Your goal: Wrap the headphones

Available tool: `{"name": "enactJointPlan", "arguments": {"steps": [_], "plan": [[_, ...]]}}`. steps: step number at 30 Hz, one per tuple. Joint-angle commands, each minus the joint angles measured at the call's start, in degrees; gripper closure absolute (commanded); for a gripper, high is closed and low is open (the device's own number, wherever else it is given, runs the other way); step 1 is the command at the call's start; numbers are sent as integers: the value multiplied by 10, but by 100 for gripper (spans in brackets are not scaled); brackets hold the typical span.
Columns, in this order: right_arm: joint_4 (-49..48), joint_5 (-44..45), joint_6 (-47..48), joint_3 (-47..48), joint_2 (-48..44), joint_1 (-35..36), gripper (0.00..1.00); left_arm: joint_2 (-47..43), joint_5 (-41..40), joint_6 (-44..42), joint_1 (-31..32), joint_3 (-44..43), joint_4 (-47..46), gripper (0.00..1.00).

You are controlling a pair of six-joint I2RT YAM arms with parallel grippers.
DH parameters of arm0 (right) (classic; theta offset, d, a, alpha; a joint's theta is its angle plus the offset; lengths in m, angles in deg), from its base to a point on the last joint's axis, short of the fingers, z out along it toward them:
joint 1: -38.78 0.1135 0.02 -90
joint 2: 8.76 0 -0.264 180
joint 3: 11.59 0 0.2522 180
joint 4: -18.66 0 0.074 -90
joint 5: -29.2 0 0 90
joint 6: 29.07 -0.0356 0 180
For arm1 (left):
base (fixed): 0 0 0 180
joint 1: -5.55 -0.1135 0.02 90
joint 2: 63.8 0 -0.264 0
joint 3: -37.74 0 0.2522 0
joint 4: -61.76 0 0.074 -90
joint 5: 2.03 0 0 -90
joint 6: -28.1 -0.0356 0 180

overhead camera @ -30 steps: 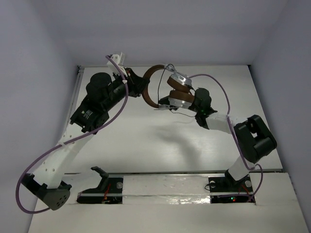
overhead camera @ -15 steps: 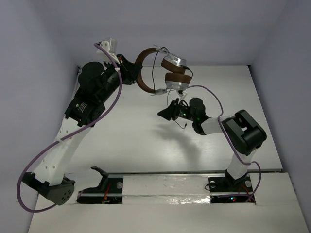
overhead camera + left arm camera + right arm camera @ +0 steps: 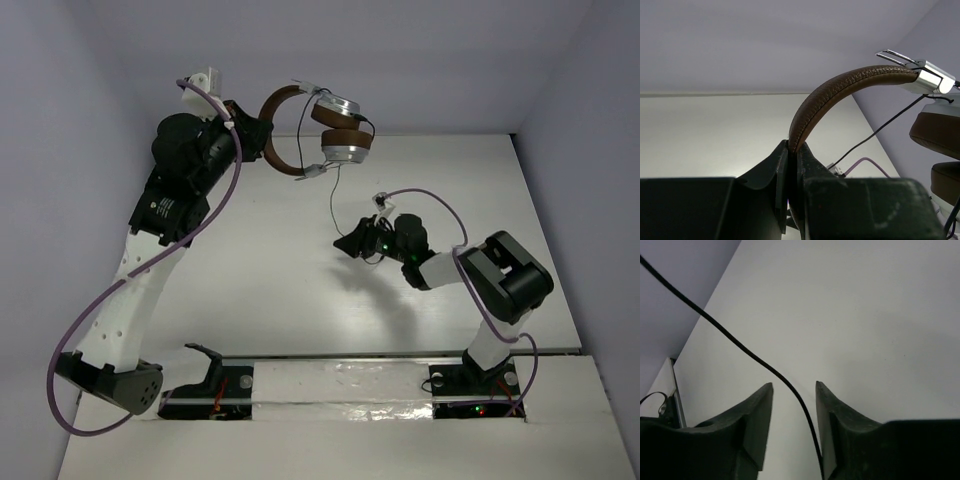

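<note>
The small headphones (image 3: 345, 150) with the brown arched band and the round silver-grey cups are up in the air. They hang over the far left part of the white counter (image 3: 250, 290), close to the pale back wall (image 3: 420, 60). No part of the band or the cups touches the counter.

The brown leather headband (image 3: 840, 87) curves up and over to the right in the left wrist view. The two earcups (image 3: 338, 108) with brown pads sit close together at its ends, one right by the other.

The left claw (image 3: 792, 152) is pinched tight on the headband near the middle of its arch. Its two dark fingers (image 3: 767, 170) press the band from both sides and hold the whole thing up.

A long thin black cord (image 3: 333, 195) drops from the earcups down to the right claw (image 3: 347, 243), which sits low over the middle of the counter.

The right claw (image 3: 794, 385) has a narrow gap between its fingers (image 3: 757, 410). The cord (image 3: 740, 347) runs through that gap, nearer to one finger lower down. The fingers do not squeeze it.
</note>
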Motion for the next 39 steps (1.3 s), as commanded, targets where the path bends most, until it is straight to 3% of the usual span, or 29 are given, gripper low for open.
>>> {"name": "enactJointPlan", "arguments": {"steps": [1,2,3,4,5,12,17,26,31,34,39], "plan": [[-18,33,13,-4,-28,5,58,-18,18,11,-11,-19,-50,100],[-17,32,12,-4,-28,5,68,-19,21,11,-11,-19,-51,100],[-16,32,8,-3,-24,5,86,-19,20,11,-11,-18,-50,100],[-16,35,5,-4,-22,5,97,-19,19,11,-16,-19,-50,100],[-12,33,2,-4,-20,5,100,-18,15,9,-16,-20,-47,100],[56,91,-13,-5,-36,65,100,2,-49,17,-22,-15,-64,100],[130,149,-14,-17,-106,129,100,40,-137,-2,-27,-27,-52,100],[291,235,-16,-39,-246,219,100,122,-165,-38,-51,-39,-19,100],[476,293,17,35,-313,289,100,153,-210,-56,-51,-38,-18,100],[625,348,43,129,-348,318,100,174,-250,-69,-51,-14,-21,100],[753,374,90,247,-334,331,100,207,-302,-83,1,3,-14,100]]}}
